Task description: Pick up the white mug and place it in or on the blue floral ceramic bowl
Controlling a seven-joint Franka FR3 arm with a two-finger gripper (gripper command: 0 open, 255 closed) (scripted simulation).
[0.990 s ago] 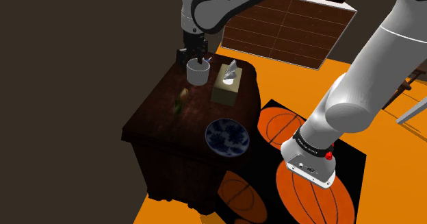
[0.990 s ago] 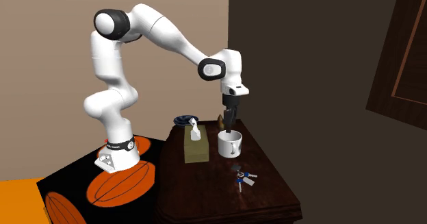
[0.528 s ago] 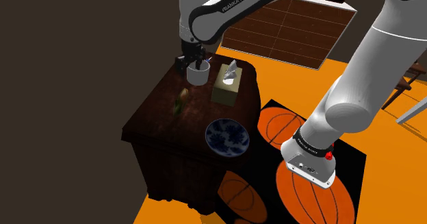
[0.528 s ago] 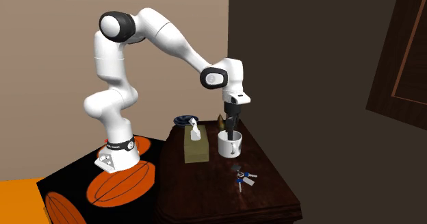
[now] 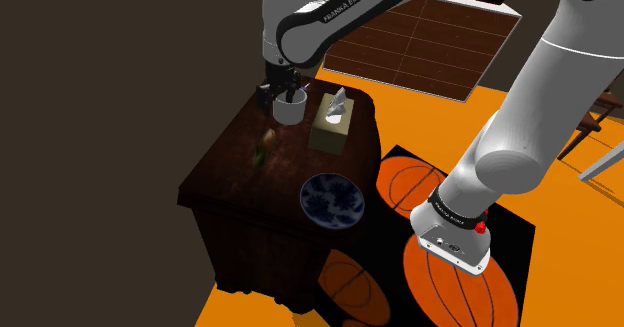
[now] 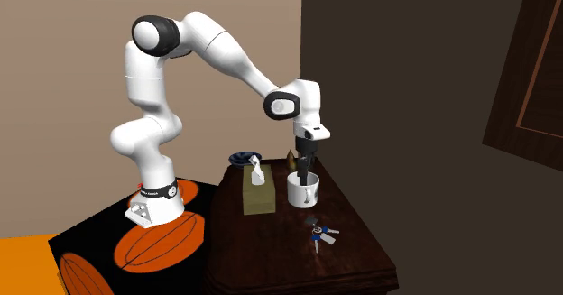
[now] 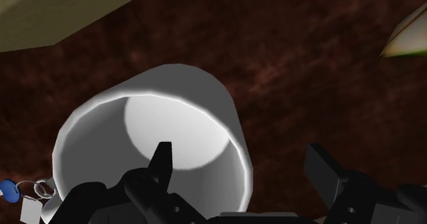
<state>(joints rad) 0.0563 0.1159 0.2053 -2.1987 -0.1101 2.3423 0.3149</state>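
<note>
While the white robot arm (image 6: 226, 57) is reaching down over the dark brown wooden tabletop (image 5: 235, 170), its black jaws are standing apart, straddling the rim of the plain white cylindrical mug (image 7: 154, 123). In the wrist view one jaw is dipping inside the cup and the other is hanging outside the wall with a gap showing between them, so nothing is being clamped yet. The mug is sitting upright on the tabletop, at the end far from the stand in the shoulder view, just beside the olive tissue box (image 5: 331, 128). The round blue-patterned ceramic bowl (image 5: 332, 199) is lying at the near end of the same tabletop, beyond the tissue box and well apart from the mug.

I am judging the step in hand to be the closing on the mug's wall. A pinch on one thin curved wall is offering little contact, so the mug may be swinging or slipping once it is lifted, especially if the jaws are gripping too shallowly. If one jaw is touching first, it may be pushing the mug toward the tissue box or the small bunch of keys with a blue tag (image 6: 320, 235) lying near it. The box is also standing on the way to the bowl, so a low carry is risking a knock. The bowl is looking shallow and is sitting near the tabletop's edge, so a tilted release may be toppling the mug out.
</note>
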